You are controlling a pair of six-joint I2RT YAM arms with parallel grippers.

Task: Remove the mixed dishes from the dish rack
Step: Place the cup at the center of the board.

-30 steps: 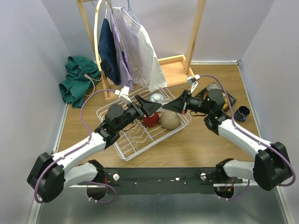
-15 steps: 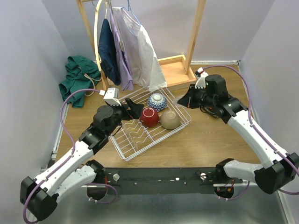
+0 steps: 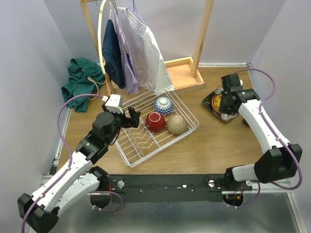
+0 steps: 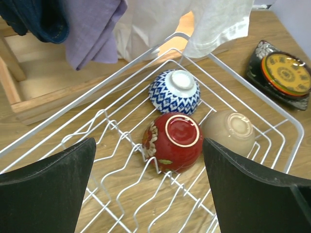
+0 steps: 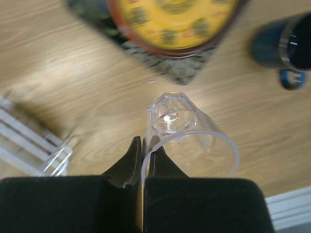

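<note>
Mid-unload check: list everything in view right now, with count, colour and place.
dish rack: one, white wire, mid-table
blue-white bowl: one, upside down in the rack
red bowl: one, upside down beside it
tan bowl: one, upside down, right of the red
black square plate: one, on the table right of the rack
yellow plate: one, red-rimmed, on the black plate
blue cup: one, dark, near the plates
clear glass: one, held
clothes stand: one, wooden, far side
hanging garments: navy, lilac, white
green garment: one, heaped far left
left gripper: open, over the rack
right gripper: shut on the glass wall
</note>
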